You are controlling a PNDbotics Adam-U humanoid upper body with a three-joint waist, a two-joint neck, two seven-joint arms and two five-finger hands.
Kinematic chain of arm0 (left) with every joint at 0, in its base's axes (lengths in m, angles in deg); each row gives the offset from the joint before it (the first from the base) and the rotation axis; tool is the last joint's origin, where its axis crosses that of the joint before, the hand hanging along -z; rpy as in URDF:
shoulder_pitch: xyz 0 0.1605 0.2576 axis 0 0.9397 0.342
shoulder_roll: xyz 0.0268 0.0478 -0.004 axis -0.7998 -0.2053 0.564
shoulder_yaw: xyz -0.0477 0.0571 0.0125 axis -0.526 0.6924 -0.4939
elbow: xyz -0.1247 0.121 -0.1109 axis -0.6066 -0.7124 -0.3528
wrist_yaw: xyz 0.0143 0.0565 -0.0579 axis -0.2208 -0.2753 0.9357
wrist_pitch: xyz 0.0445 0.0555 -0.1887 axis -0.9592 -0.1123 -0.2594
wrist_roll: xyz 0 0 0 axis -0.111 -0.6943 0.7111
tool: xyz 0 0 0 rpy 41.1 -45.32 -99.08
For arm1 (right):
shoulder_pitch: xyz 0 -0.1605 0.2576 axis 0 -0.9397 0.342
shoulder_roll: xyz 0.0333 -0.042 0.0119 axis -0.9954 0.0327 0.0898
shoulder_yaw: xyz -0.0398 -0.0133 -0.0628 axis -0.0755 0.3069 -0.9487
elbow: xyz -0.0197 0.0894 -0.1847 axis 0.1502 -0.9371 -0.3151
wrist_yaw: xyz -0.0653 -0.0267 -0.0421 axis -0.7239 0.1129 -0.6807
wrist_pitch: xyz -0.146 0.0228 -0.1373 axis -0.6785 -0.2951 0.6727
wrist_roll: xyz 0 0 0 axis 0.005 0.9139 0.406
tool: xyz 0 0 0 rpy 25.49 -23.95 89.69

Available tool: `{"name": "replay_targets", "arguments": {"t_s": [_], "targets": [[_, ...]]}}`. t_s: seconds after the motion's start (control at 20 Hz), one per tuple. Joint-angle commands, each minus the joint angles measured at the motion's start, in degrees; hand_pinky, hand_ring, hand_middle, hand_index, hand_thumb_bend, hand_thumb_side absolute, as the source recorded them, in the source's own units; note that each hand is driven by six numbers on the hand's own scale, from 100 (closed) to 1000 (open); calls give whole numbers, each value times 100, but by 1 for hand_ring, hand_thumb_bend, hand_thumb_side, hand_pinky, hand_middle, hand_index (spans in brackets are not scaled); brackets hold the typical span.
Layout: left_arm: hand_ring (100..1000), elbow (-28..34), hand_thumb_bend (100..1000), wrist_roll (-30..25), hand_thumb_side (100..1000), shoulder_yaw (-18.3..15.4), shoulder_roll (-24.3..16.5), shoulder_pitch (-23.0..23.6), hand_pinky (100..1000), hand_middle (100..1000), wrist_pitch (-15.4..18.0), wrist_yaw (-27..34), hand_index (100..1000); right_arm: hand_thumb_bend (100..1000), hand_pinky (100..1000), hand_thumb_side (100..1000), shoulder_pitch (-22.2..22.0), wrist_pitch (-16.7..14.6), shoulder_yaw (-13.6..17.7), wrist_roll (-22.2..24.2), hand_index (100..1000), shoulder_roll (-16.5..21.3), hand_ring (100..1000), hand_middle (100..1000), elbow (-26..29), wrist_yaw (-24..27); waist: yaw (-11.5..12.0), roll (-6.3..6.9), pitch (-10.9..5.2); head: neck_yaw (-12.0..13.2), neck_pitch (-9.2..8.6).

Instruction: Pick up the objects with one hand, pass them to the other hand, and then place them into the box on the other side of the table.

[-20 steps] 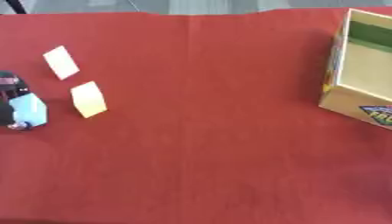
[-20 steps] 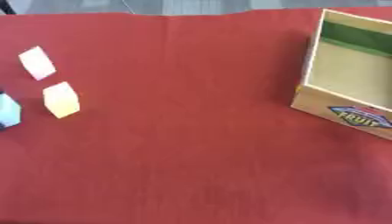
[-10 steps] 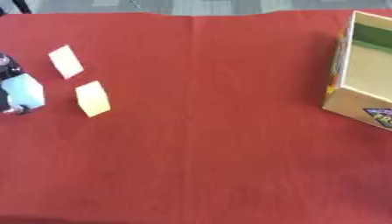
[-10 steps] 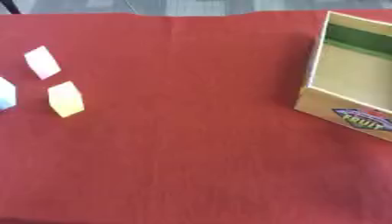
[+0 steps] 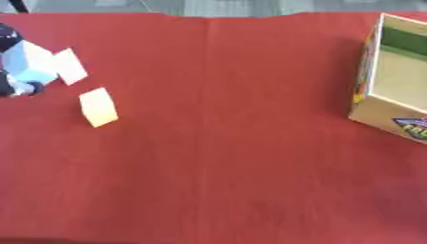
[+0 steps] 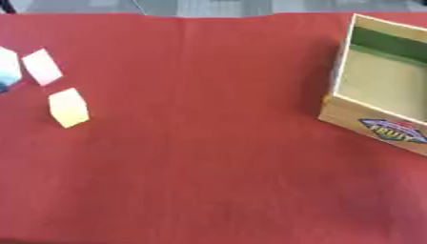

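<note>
My left hand [image 5: 15,87], with a pale-blue object [image 5: 21,64], has shifted farther along the bench's [image 5: 233,157] left edge. It grips the object. The handover is pending, and the box [image 6: 380,90] waits at the right.

Red cloth [image 5: 217,157] covers the table and fills nearly the whole view, with a faint crease running from the far edge toward the near side. Beyond the far edge, a strip of grey floor [image 6: 250,6]. Light even, soft shadows.
</note>
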Motion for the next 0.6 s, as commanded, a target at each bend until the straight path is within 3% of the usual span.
{"name": "replay_targets", "arguments": {"t_s": [0.05,0.15,0.2,0.25,0.6], "targets": [[636,419,100,259,100,-49,39,-44,717,513,-90,158,487,100,1000,470,70,-127,-123,193,1000,320,1000,928,125,166,-6,-28,-88,-72,-102],[633,541,100,391,100,-23,213,-60,715,509,-138,179,484,100,1000,470,130,-210,-190,284,1000,408,1000,928,125,253,-12,-64,-72,-113,-137],[631,578,100,442,100,-7,280,-67,706,509,-150,181,484,100,1000,523,148,-247,-210,313,1000,443,1000,925,125,296,-16,-78,-67,-130,-149],[629,608,100,489,100,11,352,-81,696,507,-159,218,483,100,1000,470,172,-299,-234,345,1000,486,1000,927,125,341,-23,-99,-61,-161,-164],[623,710,100,635,100,280,853,-215,685,502,-45,-215,480,100,1000,470,314,-589,-454,565,1000,768,1000,924,125,591,-70,-205,-43,-418,-260]]}}
